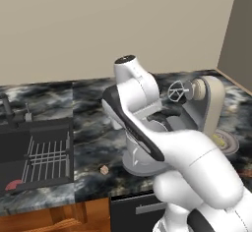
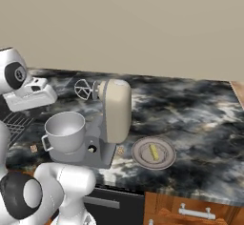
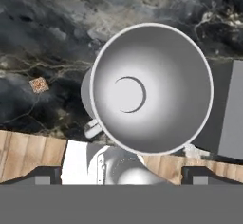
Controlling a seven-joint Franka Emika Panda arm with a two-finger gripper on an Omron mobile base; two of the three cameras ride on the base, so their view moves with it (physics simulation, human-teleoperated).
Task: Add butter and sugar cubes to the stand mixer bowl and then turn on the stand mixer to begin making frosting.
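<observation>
The counter (image 2: 190, 109) was black marble streaked with white and grey, set against a plain beige wall (image 1: 98, 24), with wood-fronted cabinets below. In the left base view a dark sink (image 1: 34, 152) sat at nine o'clock, one wire rack inside it and something red in its near corner. One sugar cube (image 1: 104, 169) lay on the marble just right of the sink, toward six o'clock. In the hand view that sugar cube sat at nine o'clock of the stand mixer bowl (image 3: 152, 88), apart from it, on bare stone. One bowl it was, light grey, handle pointing to about seven o'clock, nothing inside. The gripper (image 3: 121, 171) hung above that bowl, fingers spread wide, nothing between them. In the right base view, one stand mixer (image 2: 114, 112) stood mid-counter, beige head tilted up, its wire whisk (image 2: 83, 89) lifted at ten o'clock of the head, the bowl seated on the dark base. A second small tan cube (image 2: 120, 150) lay just right of that base. At four o'clock of the mixer, one round grey plate (image 2: 164, 159) carried one yellow stick of butter (image 2: 153, 152).
</observation>
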